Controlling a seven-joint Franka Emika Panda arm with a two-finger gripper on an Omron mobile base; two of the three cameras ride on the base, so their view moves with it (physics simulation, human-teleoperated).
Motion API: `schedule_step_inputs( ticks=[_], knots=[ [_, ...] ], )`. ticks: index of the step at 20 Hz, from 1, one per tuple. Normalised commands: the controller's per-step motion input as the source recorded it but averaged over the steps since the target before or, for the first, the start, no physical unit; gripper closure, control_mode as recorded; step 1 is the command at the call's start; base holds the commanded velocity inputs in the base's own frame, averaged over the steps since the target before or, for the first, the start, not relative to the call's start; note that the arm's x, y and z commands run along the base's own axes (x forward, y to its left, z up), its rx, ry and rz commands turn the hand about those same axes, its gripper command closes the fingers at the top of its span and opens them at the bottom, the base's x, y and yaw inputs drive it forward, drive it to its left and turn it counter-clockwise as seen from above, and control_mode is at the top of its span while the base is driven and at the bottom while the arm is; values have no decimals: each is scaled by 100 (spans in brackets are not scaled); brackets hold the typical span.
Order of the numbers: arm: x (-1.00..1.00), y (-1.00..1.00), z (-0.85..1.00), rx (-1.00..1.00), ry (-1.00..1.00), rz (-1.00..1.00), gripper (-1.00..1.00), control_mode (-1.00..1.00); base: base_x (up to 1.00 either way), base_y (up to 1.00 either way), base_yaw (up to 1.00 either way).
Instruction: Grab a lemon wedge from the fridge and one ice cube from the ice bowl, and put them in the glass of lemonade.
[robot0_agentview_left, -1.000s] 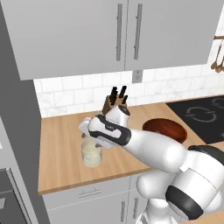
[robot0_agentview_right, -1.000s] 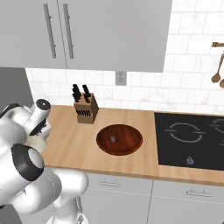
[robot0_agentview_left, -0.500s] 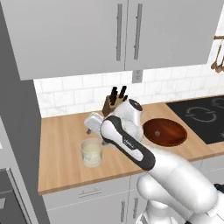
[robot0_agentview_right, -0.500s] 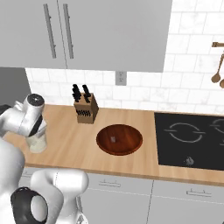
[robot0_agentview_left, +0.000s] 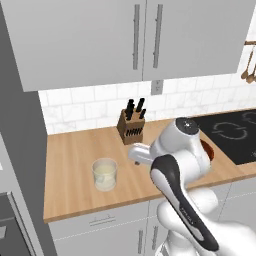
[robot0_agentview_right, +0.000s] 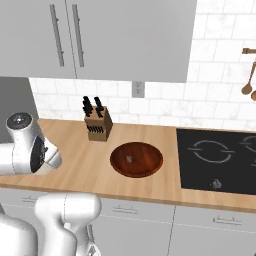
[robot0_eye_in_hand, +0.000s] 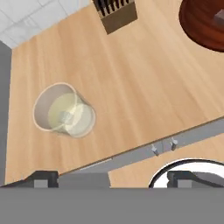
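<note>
The short clear glass of pale lemonade (robot0_eye_in_hand: 64, 115) stands on the smooth wooden desk (robot0_eye_in_hand: 144, 83), up-left of the spread, empty jaws, apart from the shallow reddish-brown ice bowl (robot0_eye_in_hand: 205, 22).

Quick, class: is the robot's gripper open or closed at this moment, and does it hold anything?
Gripper: open, holding nothing.
</note>
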Motion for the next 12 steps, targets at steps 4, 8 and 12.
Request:
schedule_step_inputs(
  ticks=[4, 8, 12],
  knots=[
    [-89, -100, 80, -29, -28, 12, -100, -100, 0, 0, 0],
    [-84, -100, 64, -22, -20, 11, -100, -100, 0, 0, 0],
    [-45, -47, 8, -3, -14, 22, -100, -100, 0, 0, 0]
  ],
)
